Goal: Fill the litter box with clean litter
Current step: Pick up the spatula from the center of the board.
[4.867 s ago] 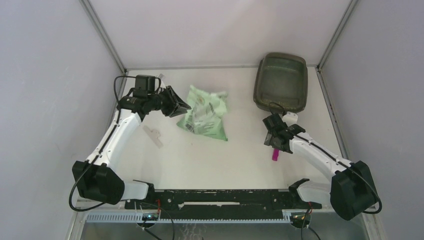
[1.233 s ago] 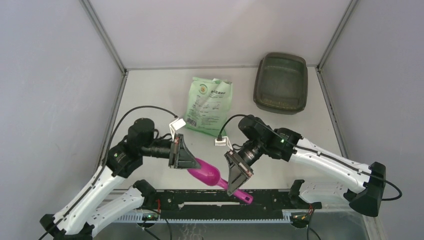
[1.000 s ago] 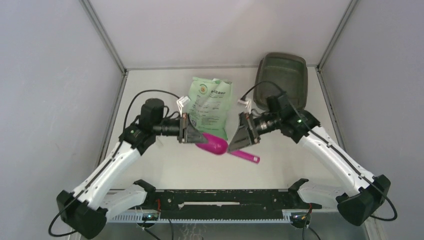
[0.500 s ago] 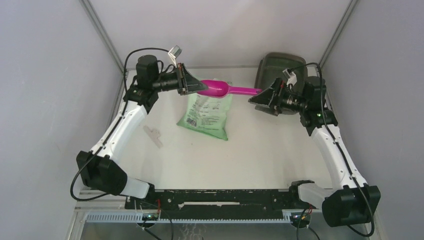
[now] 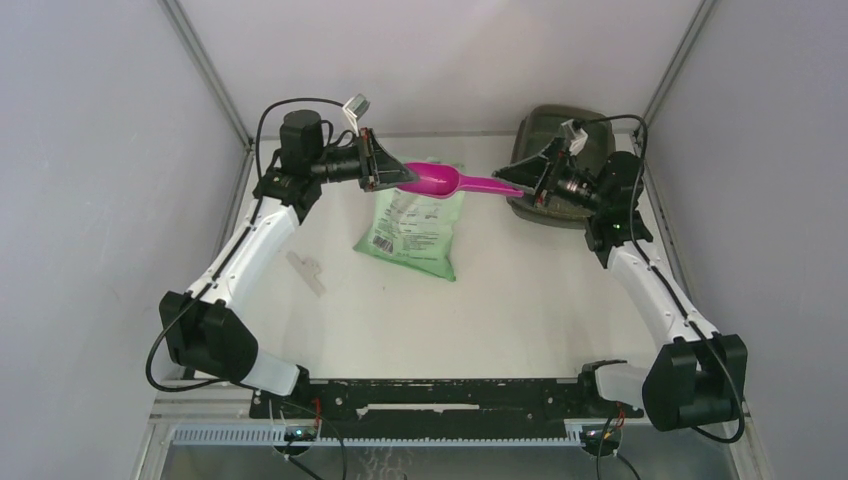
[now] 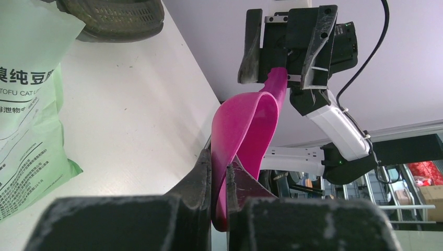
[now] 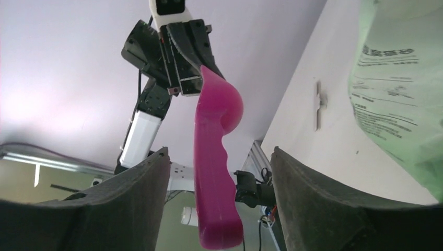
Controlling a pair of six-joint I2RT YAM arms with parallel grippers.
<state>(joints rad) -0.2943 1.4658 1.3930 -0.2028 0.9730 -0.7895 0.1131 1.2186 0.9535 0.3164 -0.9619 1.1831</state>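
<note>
My left gripper (image 5: 383,173) is shut on the rim of a magenta scoop (image 5: 440,182) and holds it level in the air over a green litter bag (image 5: 410,225). In the left wrist view the fingers (image 6: 206,167) pinch the scoop's thin wall (image 6: 245,125). The scoop's handle (image 7: 214,183) lies between the open jaws of my right gripper (image 7: 219,151), with a gap on each side. The dark litter box (image 5: 548,120) sits at the back right, partly hidden behind the right wrist. No clean litter shows; the bag hides it.
A small clear plastic clip (image 5: 305,270) lies on the white table left of the bag. Grey walls close in the back and both sides. The litter box (image 6: 109,18) is close to the back wall.
The right gripper has risen high above the table, and the scoop's handle end now lies between its jaws, which have narrowed a little. The left gripper and scoop have also risen.
</note>
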